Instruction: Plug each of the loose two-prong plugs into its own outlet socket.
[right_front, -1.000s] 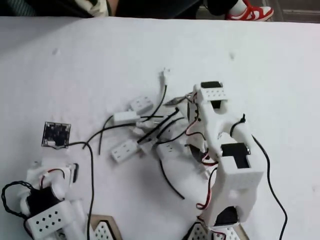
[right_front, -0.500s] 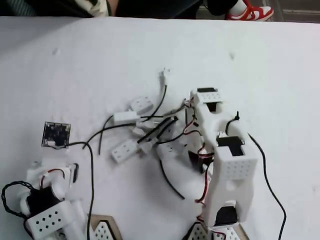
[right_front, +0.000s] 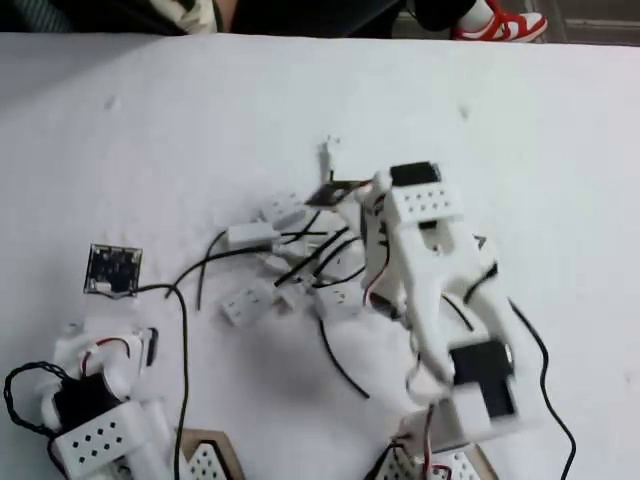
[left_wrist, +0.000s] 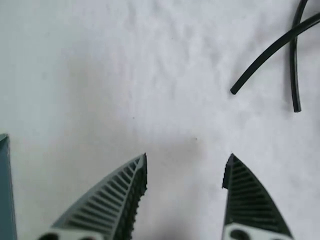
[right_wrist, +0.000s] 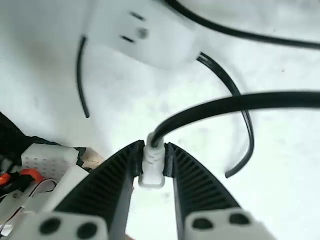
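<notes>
A: The right gripper (right_wrist: 152, 150)?
B: Clamped on a white plug (right_wrist: 151, 167) — over the table (right_wrist: 30, 60), near a socket (right_wrist: 145, 37).
A: The left gripper (left_wrist: 185, 165)?
B: Fingers apart above the table — loose cords (left_wrist: 260, 68) nearby.

Right hand (right_wrist: 152, 162) pinches white plug (right_wrist: 151, 165) near outlet socket (right_wrist: 142, 35).

One fixed camera looks down over the whole table (right_front: 150, 120); wrist cameras peer close past the left gripper (left_wrist: 187, 159) and right gripper (right_wrist: 152, 146) onto it.
</notes>
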